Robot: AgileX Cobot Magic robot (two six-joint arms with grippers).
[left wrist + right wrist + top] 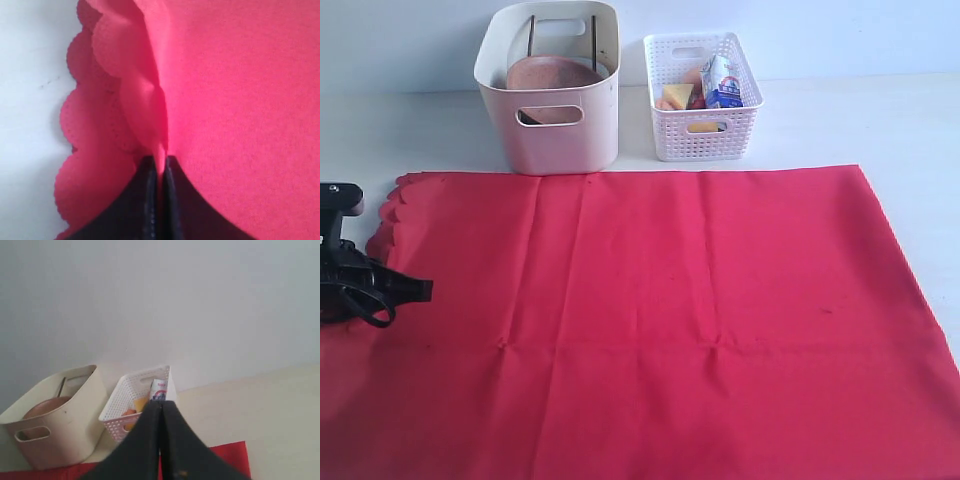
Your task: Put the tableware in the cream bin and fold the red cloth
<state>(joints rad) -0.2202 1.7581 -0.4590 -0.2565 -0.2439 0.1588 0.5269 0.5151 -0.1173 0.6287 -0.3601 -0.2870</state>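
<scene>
The red cloth (670, 320) lies spread flat over the table, its scalloped edge at the left. My left gripper (420, 290) sits low at that edge. In the left wrist view it (161, 159) is shut on a raised pinch of the red cloth (240, 100) just inside the scallops. The cream bin (550, 130) stands behind the cloth and holds a brown wooden plate (552, 75) and dark chopsticks (531, 40). My right gripper (161, 402) is shut and empty, held high, out of the exterior view; past it show the cream bin (70, 430) and a cloth corner (230, 457).
A white lattice basket (700, 130) with food pieces and a small blue-white carton (722, 85) stands to the right of the cream bin. Bare white table runs along the cloth's left, back and right sides.
</scene>
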